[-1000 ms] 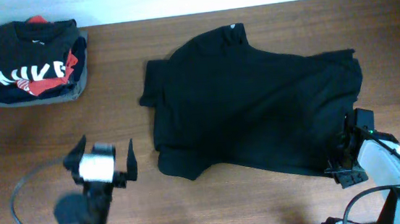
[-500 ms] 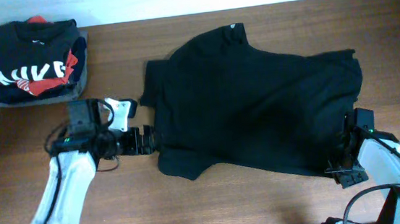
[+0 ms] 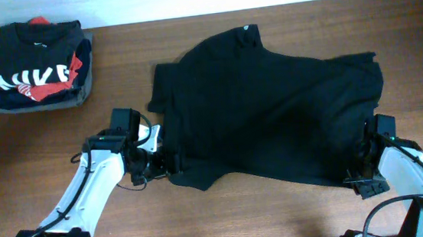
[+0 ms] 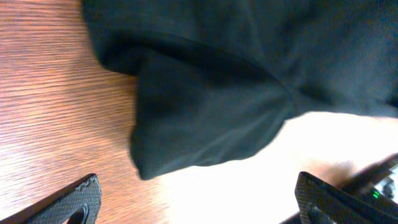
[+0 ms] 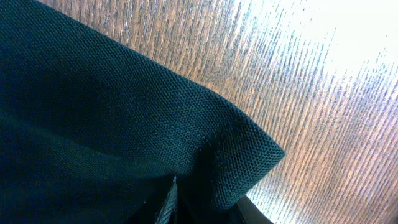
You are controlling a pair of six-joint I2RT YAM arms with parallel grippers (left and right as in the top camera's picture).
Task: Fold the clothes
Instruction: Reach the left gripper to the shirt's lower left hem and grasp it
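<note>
- well, the black shirt (image 3: 264,106) lies spread on the wooden table (image 3: 228,217), from the centre to the right, collar toward the left.
- left gripper (image 3: 165,155) sits low at the near-left sleeve, jaws wide apart, with the sleeve tip just ahead of its fingers (image 4: 78,199).
- right gripper (image 3: 367,163) is part open at the shirt's near-right hem.
- folded black top with white letters (image 3: 38,68) rests far left, well apart.
</note>
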